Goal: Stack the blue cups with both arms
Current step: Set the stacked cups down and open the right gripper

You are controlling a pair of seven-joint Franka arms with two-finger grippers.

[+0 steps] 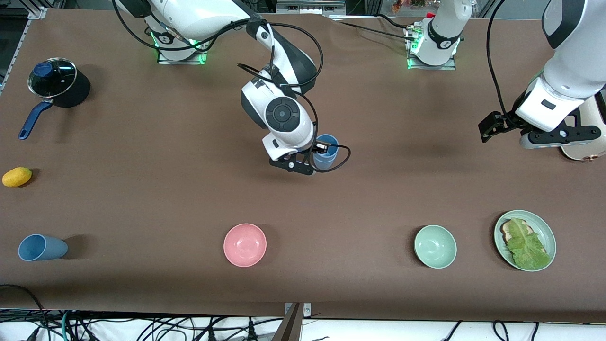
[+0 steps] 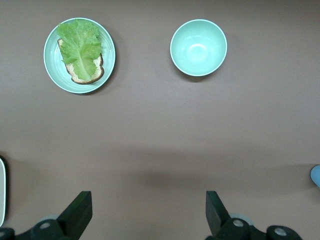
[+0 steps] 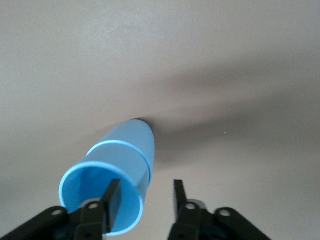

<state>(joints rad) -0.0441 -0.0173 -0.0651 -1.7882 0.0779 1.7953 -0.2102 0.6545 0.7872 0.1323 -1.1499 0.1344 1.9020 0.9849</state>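
Note:
A medium blue cup (image 1: 326, 152) stands upright in the middle of the table. In the right wrist view (image 3: 122, 165) a rim line runs round its wall, as if one cup sits in another. My right gripper (image 1: 316, 158) (image 3: 146, 192) is open at its rim, with one finger inside the cup and the other outside, a gap showing beside the wall. A paler grey-blue cup (image 1: 41, 247) stands upright at the right arm's end, near the front camera. My left gripper (image 1: 490, 127) (image 2: 147, 210) is open and empty over bare table at the left arm's end.
A pink bowl (image 1: 245, 245) and a pale green bowl (image 1: 435, 246) (image 2: 198, 47) sit near the front camera. A green plate (image 1: 541, 221) (image 2: 107, 70) holds toast and lettuce. A lidded pot (image 1: 54, 80) and a yellow fruit (image 1: 17, 176) are at the right arm's end.

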